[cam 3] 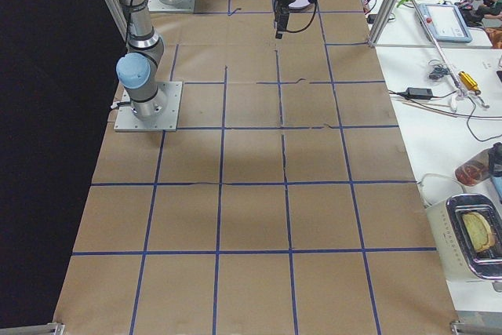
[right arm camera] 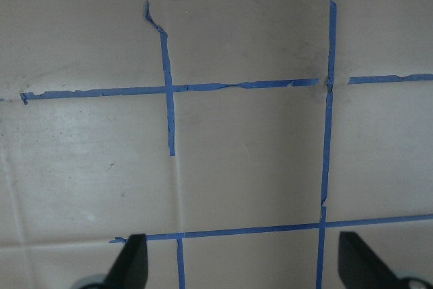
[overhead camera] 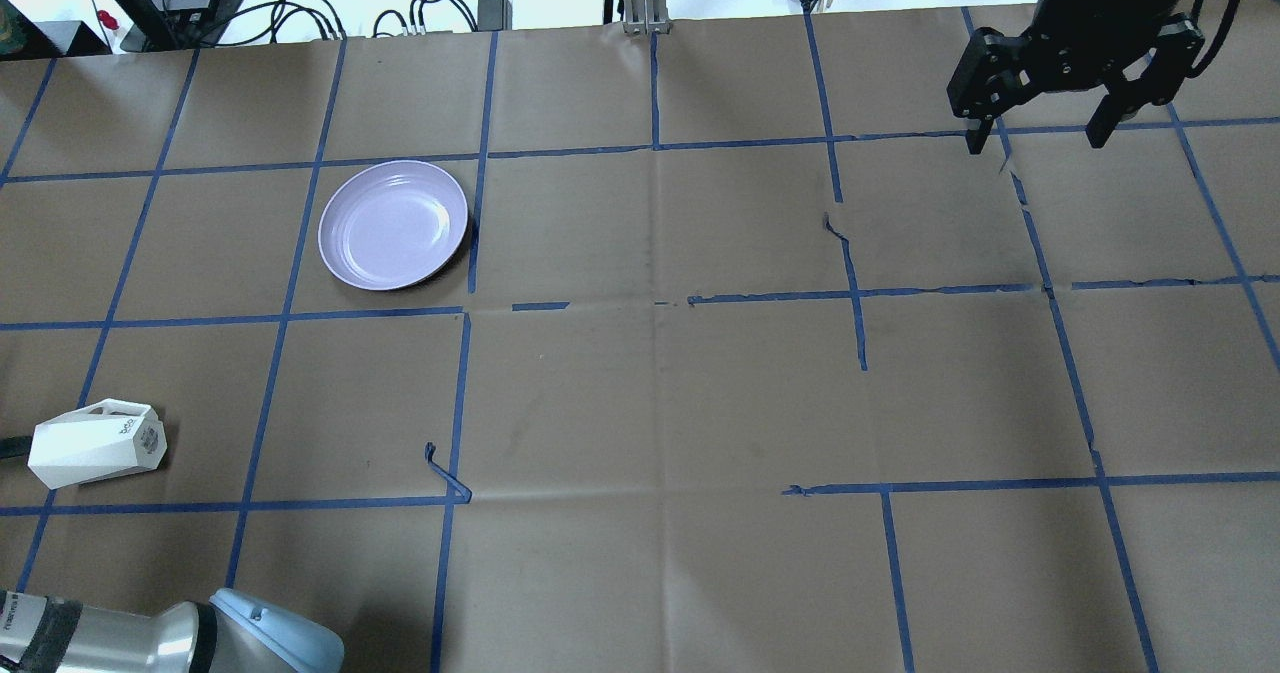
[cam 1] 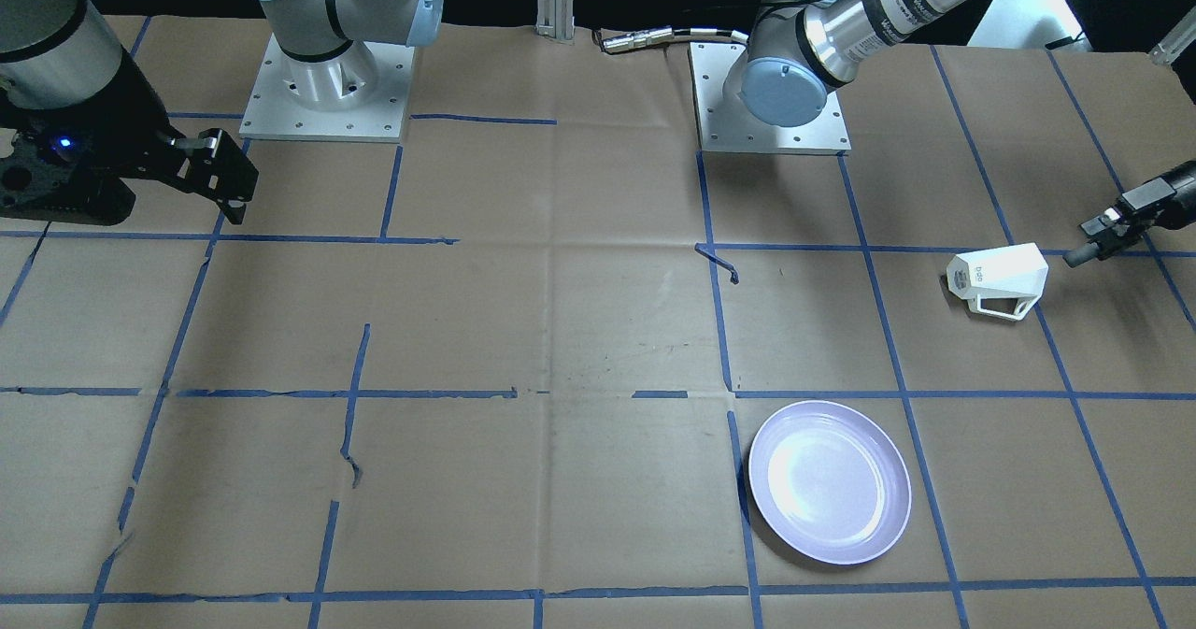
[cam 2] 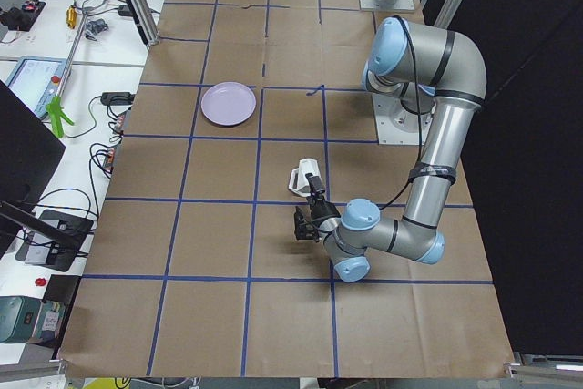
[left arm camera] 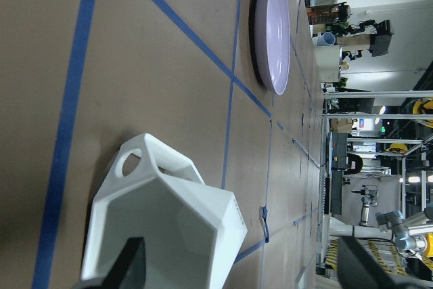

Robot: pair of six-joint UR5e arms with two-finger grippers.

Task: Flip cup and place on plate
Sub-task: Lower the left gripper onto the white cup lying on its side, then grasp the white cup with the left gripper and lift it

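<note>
The white faceted cup lies on its side on the paper, base with dark print toward the table's middle; it also shows in the front view. In the left wrist view the cup's open mouth faces the camera, handle on the plate's side. The lavender plate lies flat and empty, apart from the cup, and shows in the front view too. My left gripper is open and empty, low, just before the cup's mouth. My right gripper is open and empty, above bare paper far from both.
Brown paper with a blue tape grid covers the table. Two arm bases stand at the robot's side. Cables and power supplies lie beyond the far edge. Desks with tools flank the operators' side.
</note>
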